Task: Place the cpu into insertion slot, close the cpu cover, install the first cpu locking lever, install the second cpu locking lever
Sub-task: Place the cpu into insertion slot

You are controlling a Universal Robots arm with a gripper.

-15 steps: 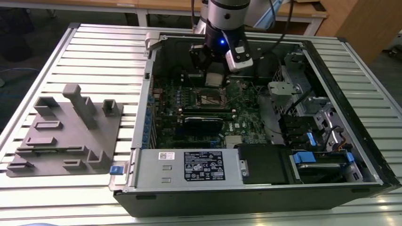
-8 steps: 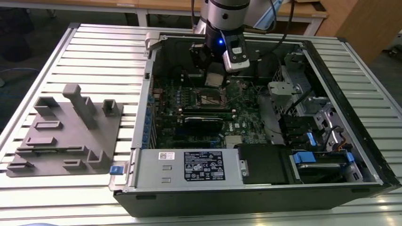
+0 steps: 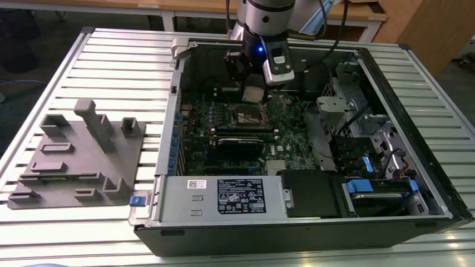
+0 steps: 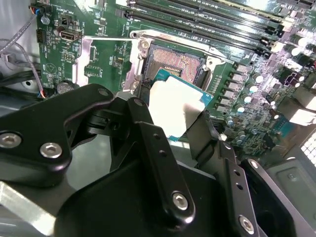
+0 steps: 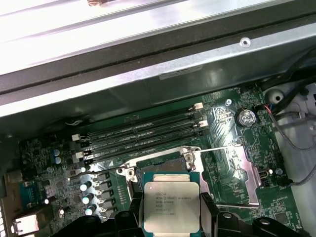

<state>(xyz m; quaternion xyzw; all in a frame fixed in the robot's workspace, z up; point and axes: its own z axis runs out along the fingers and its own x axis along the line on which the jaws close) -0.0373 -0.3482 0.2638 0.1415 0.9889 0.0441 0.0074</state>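
My gripper (image 4: 173, 116) is shut on the cpu (image 4: 177, 103), its black fingers (image 4: 148, 128) pinching two opposite edges of the silvery-topped chip. The cpu (image 5: 171, 205) hangs a little above the green motherboard, just beside the insertion slot (image 5: 165, 167), apart from it. The insertion slot (image 4: 175, 61) is bare, with its dark centre showing. The cpu cover (image 5: 247, 173) lies swung open next to the slot, a silver frame (image 4: 86, 54) with board visible through its window. In the exterior view the gripper (image 3: 256, 92) holds the cpu (image 3: 254, 94) just behind the slot (image 3: 250, 115).
The open computer case (image 3: 171, 111) lies on a slatted metal table. A silver-grey labelled power supply box (image 3: 237, 196) sits at the near side, drive bays and cables (image 3: 371, 167) on the exterior view's right. A grey fixture block (image 3: 74, 156) stands on the exterior view's left. Memory slots (image 5: 143, 133) run beside the socket.
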